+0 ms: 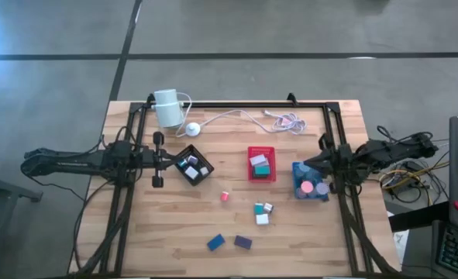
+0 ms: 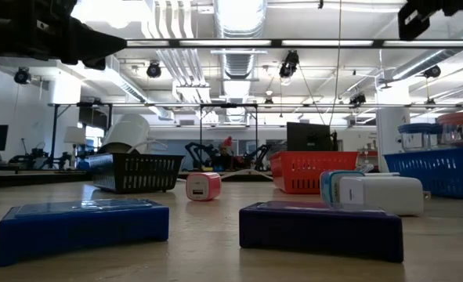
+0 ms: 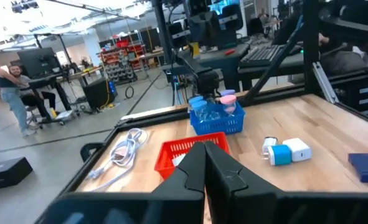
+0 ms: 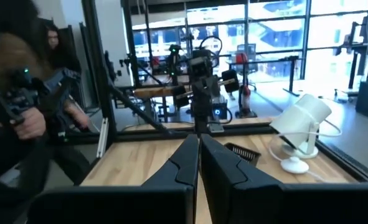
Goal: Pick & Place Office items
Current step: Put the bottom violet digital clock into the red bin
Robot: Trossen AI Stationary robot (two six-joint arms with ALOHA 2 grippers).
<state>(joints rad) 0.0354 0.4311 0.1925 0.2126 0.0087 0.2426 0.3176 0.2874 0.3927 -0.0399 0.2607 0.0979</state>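
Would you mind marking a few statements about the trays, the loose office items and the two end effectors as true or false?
1. The red tray lies between the black tray and the blue tray. True.
2. The pink piece sits inside the red tray. False: it lies on the bare table, apart from every tray.
3. Both end effectors are shut and empty, the left end effector and the right end effector alike. True.
4. The two dark blue blocks are stacked in the blue tray. False: they lie side by side on the table near its front edge.
5. The white cylinder stands at the back left of the table. True.
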